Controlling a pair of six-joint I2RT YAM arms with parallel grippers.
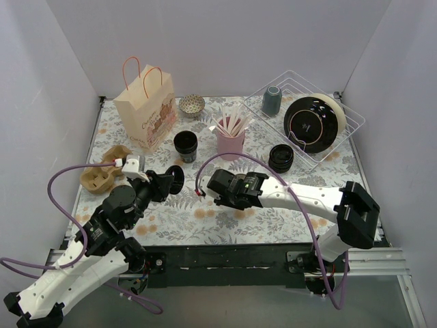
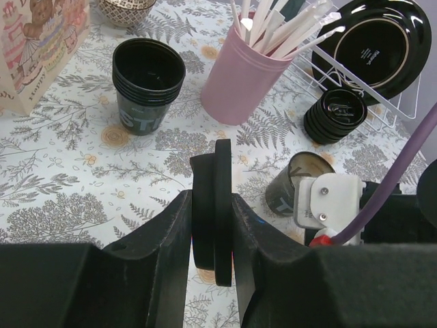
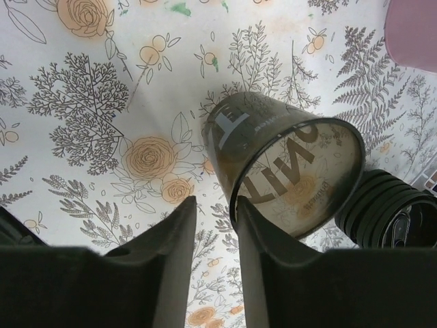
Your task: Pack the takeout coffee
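The end effector (image 3: 216, 205) holds its two black fingers slightly parted above the floral bench (image 3: 82, 102), with a tilted see-through grey plastic cup (image 3: 273, 157) lettered in white just beyond their tips, a stack of black lids (image 3: 382, 212) beside it and a pink holder (image 3: 413, 31) at the far corner

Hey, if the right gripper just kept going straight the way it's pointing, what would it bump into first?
Most likely the lidless grey cup: its rim sits just past the right gripper's fingertips, slightly to one side. Depth is unclear, so it may already be touching.
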